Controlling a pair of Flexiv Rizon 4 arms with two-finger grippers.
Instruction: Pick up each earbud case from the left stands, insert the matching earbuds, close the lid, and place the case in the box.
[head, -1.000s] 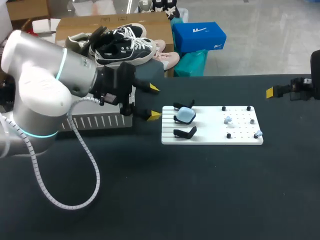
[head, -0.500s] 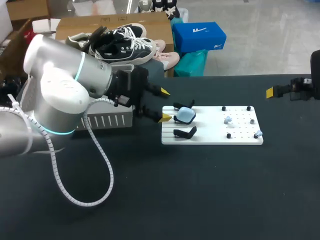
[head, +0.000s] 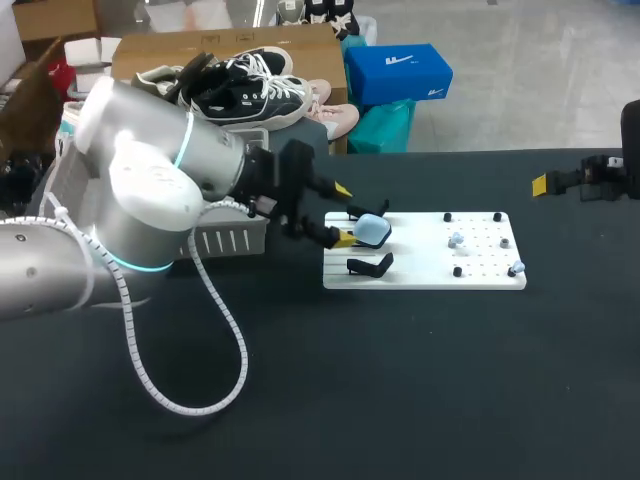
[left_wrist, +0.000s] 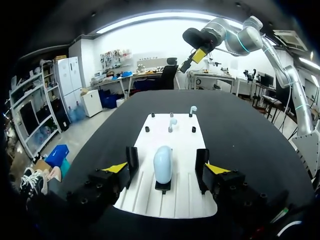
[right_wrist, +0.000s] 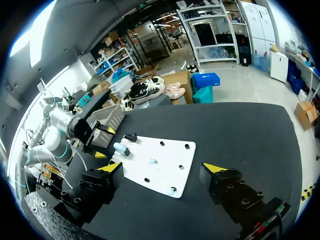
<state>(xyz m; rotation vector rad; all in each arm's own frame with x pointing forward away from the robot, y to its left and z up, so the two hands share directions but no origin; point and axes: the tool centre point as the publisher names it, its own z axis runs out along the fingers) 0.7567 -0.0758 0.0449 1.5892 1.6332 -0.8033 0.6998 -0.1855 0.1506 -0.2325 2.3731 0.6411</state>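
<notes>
Farthest left on my black table (head: 400, 400), a grey slotted box (head: 222, 241) sits at the back edge. My left arm (head: 150, 190) covers much of it from above. A white coiled cable (head: 205, 405) hangs off that arm and loops down over the tabletop.

The left gripper (head: 344, 213) is at the left end of the white board (head: 420, 278) with its fingers spread wide. The pale blue earbud case (left_wrist: 163, 163) stands on end on the middle stand (left_wrist: 162, 186), lid shut, just ahead of the yellow tips and centred in the gap. As far as I can see, neither finger touches it.

Two empty stands (head: 368, 211) (head: 368, 265), black and hook-shaped, flank the case on the same end of the board, near the fingertips. They are the only things crowding the grip.

Further right, the board carries a few black pegs (head: 447, 216) and two pale earbuds (head: 456, 241) (head: 516, 269). One earbud is among the pegs and the other is at the board's far corner.

My right gripper (right_wrist: 163, 167) is well apart from all this, out by the table's right edge. Its fingers are spread wide with nothing between them, and it looks back across the board towards the case.
</notes>
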